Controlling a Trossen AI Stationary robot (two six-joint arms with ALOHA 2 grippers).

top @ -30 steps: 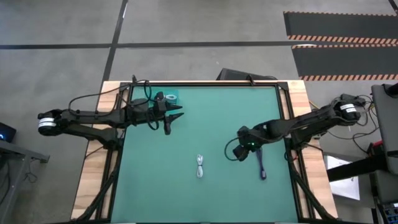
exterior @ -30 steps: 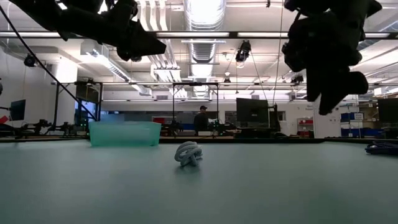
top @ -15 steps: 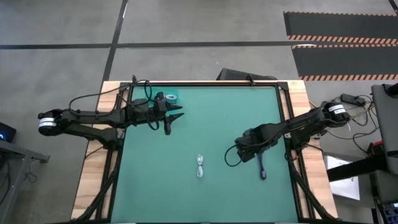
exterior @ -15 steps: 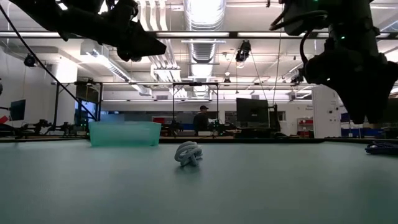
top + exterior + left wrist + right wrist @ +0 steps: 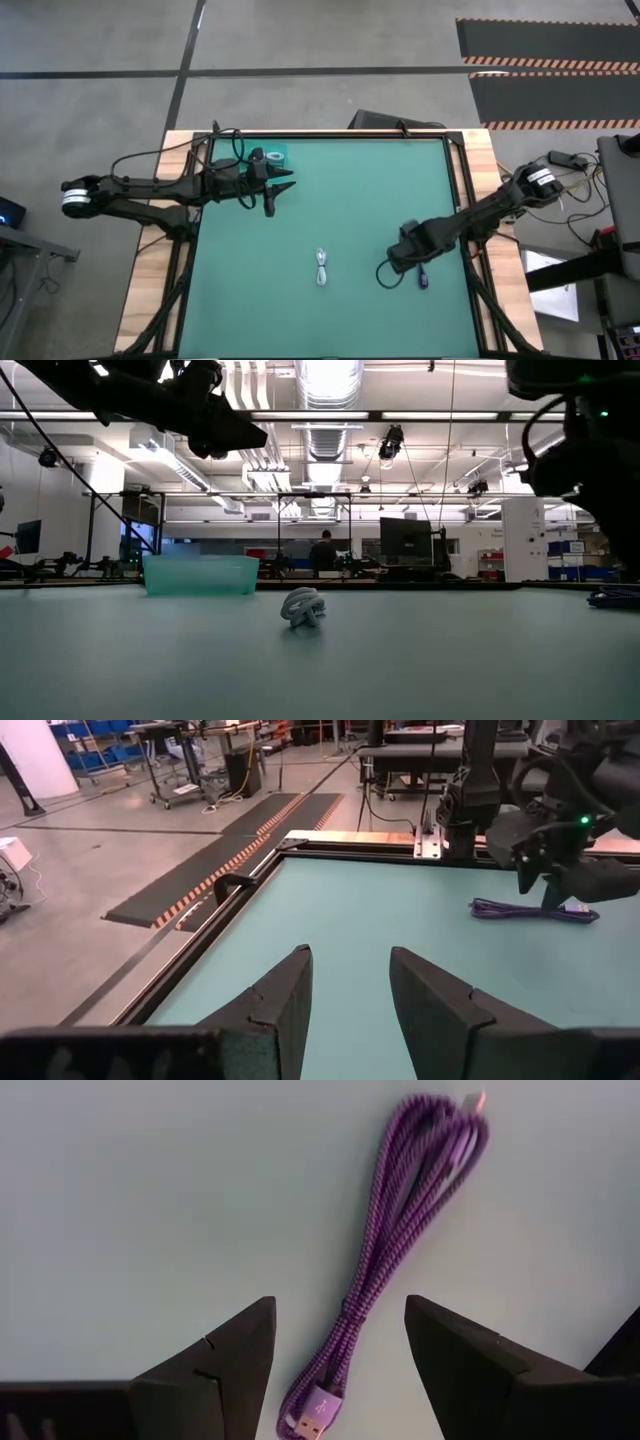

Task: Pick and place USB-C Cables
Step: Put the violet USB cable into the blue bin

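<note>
Two dark fingers of the right gripper (image 5: 340, 1365) hang wide over the purple cable (image 5: 385, 1260), ready to pinch it. Left gripper (image 5: 350, 990) waits near the teal bin (image 5: 200, 574), fingers apart and empty.

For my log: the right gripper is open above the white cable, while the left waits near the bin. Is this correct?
Not quite: the right wrist view shows the open right gripper above the purple cable, not the white cable. The left gripper does wait near the bin.
</note>
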